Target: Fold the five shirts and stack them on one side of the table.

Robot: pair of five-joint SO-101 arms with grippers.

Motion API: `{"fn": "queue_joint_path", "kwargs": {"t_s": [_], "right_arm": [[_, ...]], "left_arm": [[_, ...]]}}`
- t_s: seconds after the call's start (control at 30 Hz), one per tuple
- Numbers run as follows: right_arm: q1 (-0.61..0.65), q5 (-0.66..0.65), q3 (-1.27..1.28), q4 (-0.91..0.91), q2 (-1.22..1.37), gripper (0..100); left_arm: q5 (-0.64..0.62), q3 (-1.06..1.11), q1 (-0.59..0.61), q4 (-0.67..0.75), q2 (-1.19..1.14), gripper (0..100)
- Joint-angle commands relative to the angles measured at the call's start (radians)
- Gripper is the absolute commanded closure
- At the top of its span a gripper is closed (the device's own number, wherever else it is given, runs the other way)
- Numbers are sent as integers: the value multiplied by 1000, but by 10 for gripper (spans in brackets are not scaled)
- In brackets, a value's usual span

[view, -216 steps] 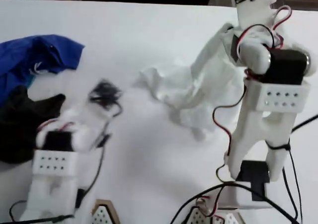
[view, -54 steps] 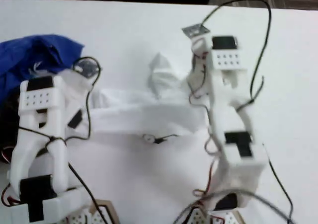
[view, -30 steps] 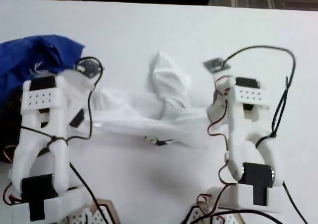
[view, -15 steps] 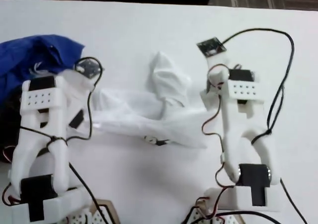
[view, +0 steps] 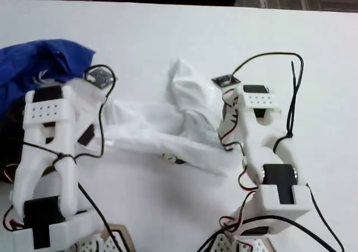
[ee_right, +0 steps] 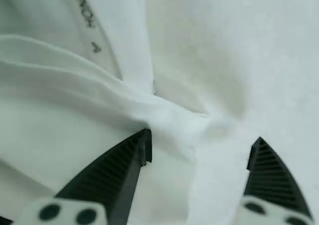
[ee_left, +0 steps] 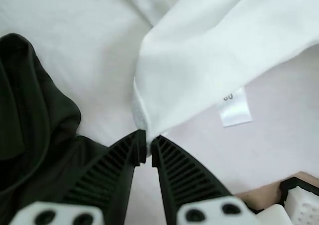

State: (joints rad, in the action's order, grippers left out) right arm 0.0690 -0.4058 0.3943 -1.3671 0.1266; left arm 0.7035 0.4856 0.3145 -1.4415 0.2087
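A white shirt (view: 162, 132) lies crumpled and stretched across the middle of the white table (view: 140, 34), between the two arms. My left gripper (ee_left: 148, 146) is shut on the hem at the shirt's left end, near a small white label (ee_left: 233, 108). At the shirt's right end my right gripper (ee_right: 199, 147) hangs open just above a bunched fold (ee_right: 174, 117), one finger on each side. A blue shirt (view: 39, 65) lies heaped at the far left. A black shirt (ee_left: 35, 125) lies beside my left gripper, mostly hidden under the left arm (view: 47, 112) in the high view.
A loose sleeve of the white shirt (view: 187, 84) sticks out toward the table's far side. The right arm's base (view: 279, 204) and its cables stand at the front right. Bare table stretches along the far side and at the right.
The right arm has swung left and come down over the shirt's right end. The left arm and the hem it holds have stayed still over the last second.
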Motion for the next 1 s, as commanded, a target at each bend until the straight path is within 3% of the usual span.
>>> {"fn": "queue_joint_path", "kwargs": {"t_s": [0.0,0.17,0.3,0.57,0.8,0.97], "right_arm": [[-8,-9,-5,-73,-130,687],[-8,-40,43,-134,-305,687],[-4,-40,178,-35,-358,687],[-2,-40,410,272,-283,687],[-8,-38,410,381,-153,690],[-7,-34,330,318,-139,689]], "left_arm": [[3,-5,-5,-5,28,976],[3,-4,-5,-5,28,976],[5,-7,-5,-5,28,976],[5,-4,-5,-5,28,976],[3,-4,-5,-6,28,976],[3,-4,-5,-6,28,976]]}}
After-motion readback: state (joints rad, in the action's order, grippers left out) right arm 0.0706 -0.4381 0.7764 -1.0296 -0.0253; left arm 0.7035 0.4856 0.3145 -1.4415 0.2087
